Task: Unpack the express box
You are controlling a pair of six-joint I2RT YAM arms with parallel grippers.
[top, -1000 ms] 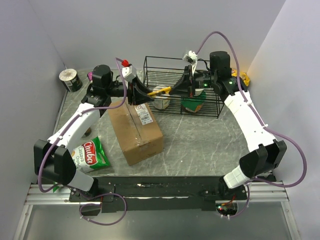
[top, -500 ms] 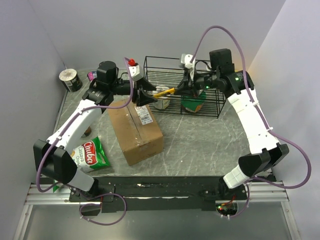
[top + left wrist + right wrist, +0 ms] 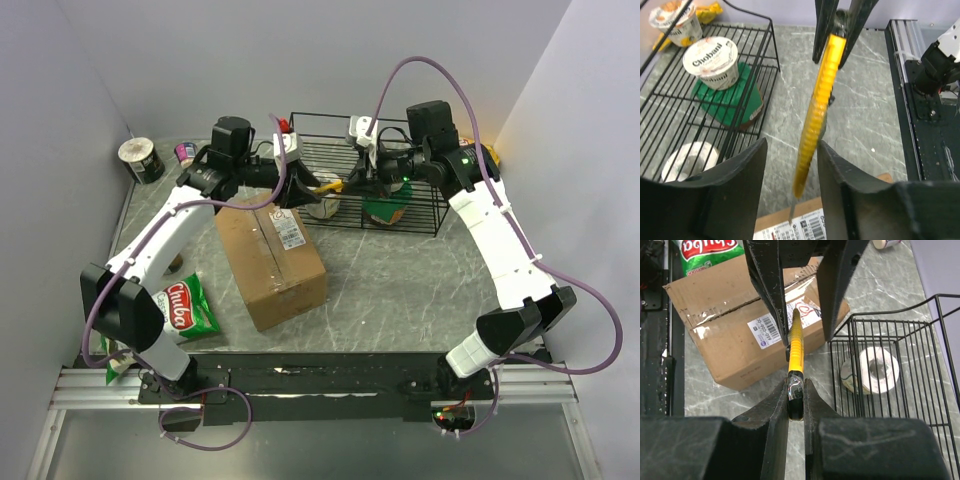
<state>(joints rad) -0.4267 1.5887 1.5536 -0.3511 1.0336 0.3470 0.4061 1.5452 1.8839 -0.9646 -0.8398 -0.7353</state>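
Shows just a corner of the box (image 3: 807, 205) at the bottom of the left wrist view, with its label (image 3: 800, 230) cut off there. Cuts the chip bag (image 3: 710, 252) short at the top of the right wrist view. Buries the dark end of the knife (image 3: 795, 347) between the fingers of the right gripper (image 3: 796, 390). Cannot read the label's tiny print from above.

"Chobani" stands on the yogurt cup (image 3: 710, 62); "Chuba" on the green bag (image 3: 185, 308).

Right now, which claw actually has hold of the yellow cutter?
The right claw, shut on the yellow cutter's black end. The left claw is open, its fingers either side of the blade end.
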